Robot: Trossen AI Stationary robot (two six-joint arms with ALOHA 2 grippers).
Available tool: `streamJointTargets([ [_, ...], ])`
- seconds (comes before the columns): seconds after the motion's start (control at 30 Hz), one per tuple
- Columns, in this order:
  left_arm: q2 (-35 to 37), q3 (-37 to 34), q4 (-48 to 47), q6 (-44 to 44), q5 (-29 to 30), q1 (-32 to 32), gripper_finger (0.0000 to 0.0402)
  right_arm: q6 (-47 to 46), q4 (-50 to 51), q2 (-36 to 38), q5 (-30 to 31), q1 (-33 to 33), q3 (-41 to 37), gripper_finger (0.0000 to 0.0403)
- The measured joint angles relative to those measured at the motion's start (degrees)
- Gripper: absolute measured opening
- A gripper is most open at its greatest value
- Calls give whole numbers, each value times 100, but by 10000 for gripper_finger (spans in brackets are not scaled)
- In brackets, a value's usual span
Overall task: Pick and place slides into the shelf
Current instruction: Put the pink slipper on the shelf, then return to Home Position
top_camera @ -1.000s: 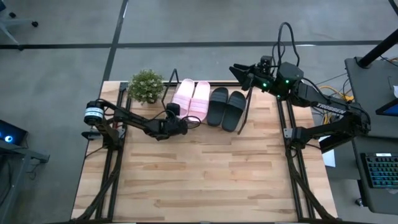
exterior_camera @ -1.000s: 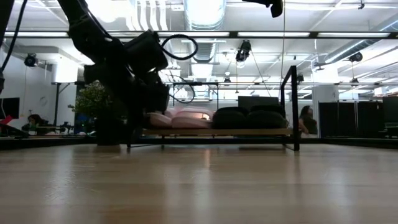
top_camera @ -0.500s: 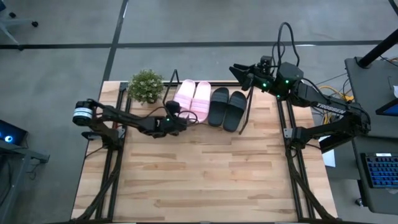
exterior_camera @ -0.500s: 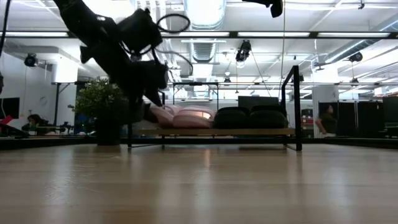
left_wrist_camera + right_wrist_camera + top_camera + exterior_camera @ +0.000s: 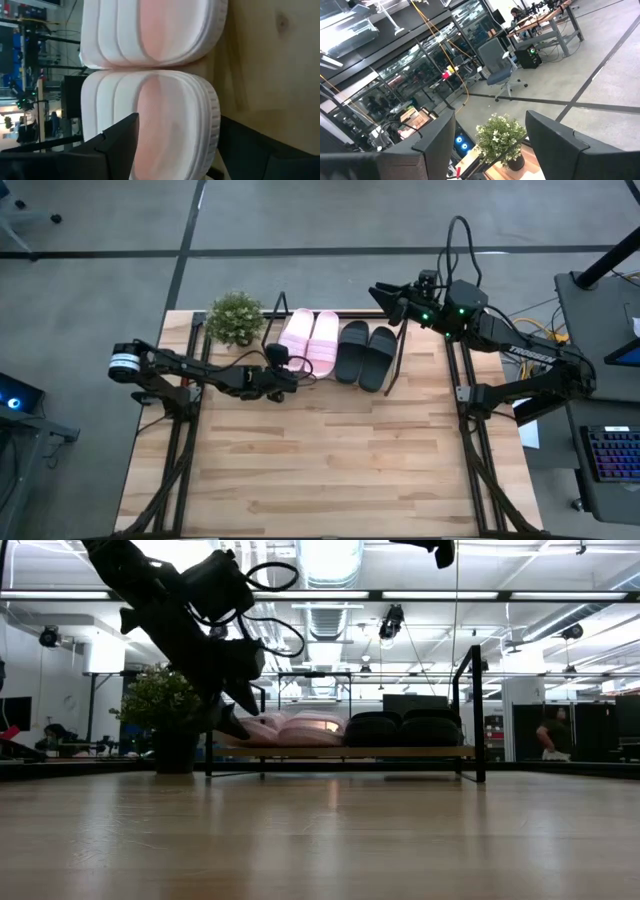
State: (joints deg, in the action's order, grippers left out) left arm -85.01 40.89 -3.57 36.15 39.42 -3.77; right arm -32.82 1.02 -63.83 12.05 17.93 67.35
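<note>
The pale pink pair of slides (image 5: 310, 338) and the black pair (image 5: 365, 352) lie side by side, soles down, on the wooden board of the shelf (image 5: 399, 362) at the table's far edge. The low view shows the pink slides (image 5: 300, 728), the black slides (image 5: 405, 730) and the board (image 5: 350, 751). My left gripper (image 5: 290, 374) is open at the near end of the left pink slide (image 5: 170, 100), one finger on either side. My right gripper (image 5: 380, 290) is open, raised above the shelf's right end. My left gripper (image 5: 177, 125) comes at the near end of the left pink slide (image 5: 200, 145) slanting down from the table's near-left side, with one open finger (image 5: 117, 142) on each side of it. Whether the fingers touch it, I cannot tell. The slide lies flat on the shelf board.
A small potted plant (image 5: 235, 318) stands at the shelf's left end, close to my left arm. The shelf's black tube frame (image 5: 472, 710) rises at both ends. Bare wooden tabletop (image 5: 330, 460) stretches from the shelf toward the near edge.
My left arm's wrist has risen and tipped, and its fingers now slant down at the pink slide's near end. The shoulder end of the arm has swung toward the table's left. All the slides have stayed in place on the shelf.
</note>
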Motion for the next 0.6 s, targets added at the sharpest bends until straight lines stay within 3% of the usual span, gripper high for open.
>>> streamJointTargets([
  [0.2,43,27,-357,6,-484,2,235,9,2,-2,-5,0,-2,233],
  [0.6,443,141,-772,8,-559,58,235,35,3,-2,-23,0,-4,233],
])
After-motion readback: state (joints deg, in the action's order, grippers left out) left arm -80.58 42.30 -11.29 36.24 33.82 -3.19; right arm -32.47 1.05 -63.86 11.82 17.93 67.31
